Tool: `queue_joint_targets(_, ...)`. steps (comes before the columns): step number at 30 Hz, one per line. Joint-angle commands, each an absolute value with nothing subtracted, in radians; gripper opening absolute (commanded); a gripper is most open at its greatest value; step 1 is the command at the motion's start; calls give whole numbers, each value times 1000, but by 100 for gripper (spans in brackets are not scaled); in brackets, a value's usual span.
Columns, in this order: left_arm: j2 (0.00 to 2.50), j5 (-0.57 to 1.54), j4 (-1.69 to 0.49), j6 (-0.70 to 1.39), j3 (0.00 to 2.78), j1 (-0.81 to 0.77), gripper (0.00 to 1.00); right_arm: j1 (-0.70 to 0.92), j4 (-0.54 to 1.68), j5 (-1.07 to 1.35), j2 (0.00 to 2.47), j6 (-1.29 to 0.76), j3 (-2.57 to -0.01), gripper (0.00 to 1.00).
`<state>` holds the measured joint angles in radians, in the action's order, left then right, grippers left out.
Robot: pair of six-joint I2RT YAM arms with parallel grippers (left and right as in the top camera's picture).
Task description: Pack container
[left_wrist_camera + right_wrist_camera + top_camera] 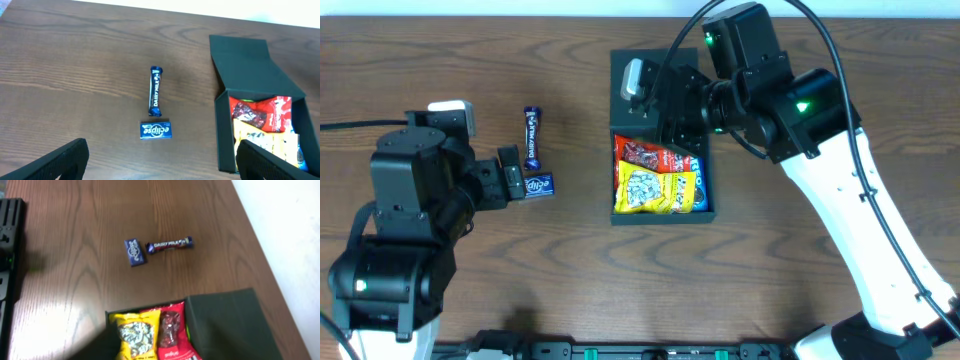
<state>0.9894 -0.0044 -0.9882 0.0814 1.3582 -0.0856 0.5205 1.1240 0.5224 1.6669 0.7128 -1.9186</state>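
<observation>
Dark container (225, 135) sits mid-table with its lid (245, 65) flapped open to the far side and packets (655, 180) inside. It is probably light, stiff card, best gripped by the lid's edge. The left gripper (165, 162) is spread wide. The right gripper (665, 110) is above the box; I cannot tell its jaws.

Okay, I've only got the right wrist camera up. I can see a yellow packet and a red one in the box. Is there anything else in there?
Observer: Yes. Overhead shows a blue packet against the container's right wall, beside the yellow packet.
Operator: Where's the left gripper?
Observer: The left gripper is open, with the eclipse pack just ahead of its fingers.
Operator: And my right one?
Observer: The right gripper hangs over the container's lid end, by the red packet. I can't tell how its jaws stand.
</observation>
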Motion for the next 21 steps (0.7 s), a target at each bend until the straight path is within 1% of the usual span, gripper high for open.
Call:
queue_joint_targets(1, 1022, -11, -991, 47, 1370, -80, 95, 522, 1159, 493, 1651, 711, -1924, 99)
queue_joint_targets(6, 1124, -11, -977, -5, 1370, -80, 95, 498, 1214, 468, 1615, 710, -1924, 99)
queue_joint_targets(11, 1294, -10, -903, -75, 1370, -80, 95, 441, 1224, 467, 1556, 675, -1924, 99)
queue_joint_targets(16, 1476, -10, -809, -83, 1370, -80, 95, 353, 1232, 467, 1502, 621, -1924, 99)
queue_joint_targets(21, 1643, -10, -723, -83, 1370, -75, 95, 282, 1279, 468, 1477, 622, -1924, 99)
